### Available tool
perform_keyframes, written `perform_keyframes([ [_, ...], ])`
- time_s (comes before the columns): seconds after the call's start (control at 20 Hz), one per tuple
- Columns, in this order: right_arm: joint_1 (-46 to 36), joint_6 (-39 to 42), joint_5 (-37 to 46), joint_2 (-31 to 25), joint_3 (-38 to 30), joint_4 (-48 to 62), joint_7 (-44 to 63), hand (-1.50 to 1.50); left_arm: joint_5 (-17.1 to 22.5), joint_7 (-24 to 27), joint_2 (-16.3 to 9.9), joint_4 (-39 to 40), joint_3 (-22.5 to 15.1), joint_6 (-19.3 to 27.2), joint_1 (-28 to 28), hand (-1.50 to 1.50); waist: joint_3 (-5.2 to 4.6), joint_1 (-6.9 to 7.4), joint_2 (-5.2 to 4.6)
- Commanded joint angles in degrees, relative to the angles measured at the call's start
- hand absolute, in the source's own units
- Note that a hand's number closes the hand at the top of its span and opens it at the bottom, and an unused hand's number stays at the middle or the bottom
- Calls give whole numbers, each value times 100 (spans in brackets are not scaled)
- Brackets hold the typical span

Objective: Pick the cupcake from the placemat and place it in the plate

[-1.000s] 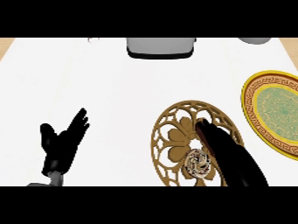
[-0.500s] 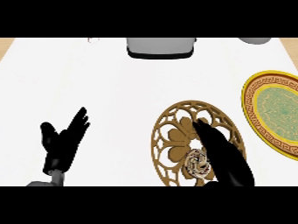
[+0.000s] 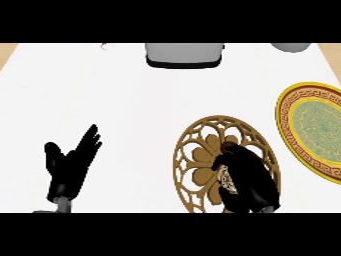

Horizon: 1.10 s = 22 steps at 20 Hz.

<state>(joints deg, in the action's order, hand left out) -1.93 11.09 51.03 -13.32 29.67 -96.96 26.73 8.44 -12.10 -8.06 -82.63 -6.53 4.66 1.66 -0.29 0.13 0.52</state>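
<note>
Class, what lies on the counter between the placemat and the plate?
Nothing: in the head view, only a bare white counter strip separates the placemat from the plate.

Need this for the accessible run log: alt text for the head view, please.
The robot's right hand curls over the cupcake on a round gold openwork placemat at lower right, near a yellow-rimmed green plate at the right edge. The left hand rests open at lower left on the white counter.

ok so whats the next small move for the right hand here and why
Probably lift straight up: the right hand is curled over the cupcake, which seems not yet raised off the gold placemat. The yellow plate lies apart to the right, so carrying follows.
</note>
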Motion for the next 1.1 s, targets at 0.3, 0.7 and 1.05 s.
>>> perform_keyframes([
  [0.3, 74, 61, 733, 403, 93, -70, 123, 150, -252, -143, 257, 312, 105, 66, -355, 0, 29, -20, -50],
  [0.7, 1473, -1947, 1955, 542, 1216, -1242, 506, 150, -162, -311, 165, -170, 128, 82, -132, 0, 34, -66, -24],
  [1.05, 1978, -3151, 2799, 568, 1431, -2398, 758, 150, -109, 55, 54, -71, 155, -199, 250, 0, 31, -63, -24],
])
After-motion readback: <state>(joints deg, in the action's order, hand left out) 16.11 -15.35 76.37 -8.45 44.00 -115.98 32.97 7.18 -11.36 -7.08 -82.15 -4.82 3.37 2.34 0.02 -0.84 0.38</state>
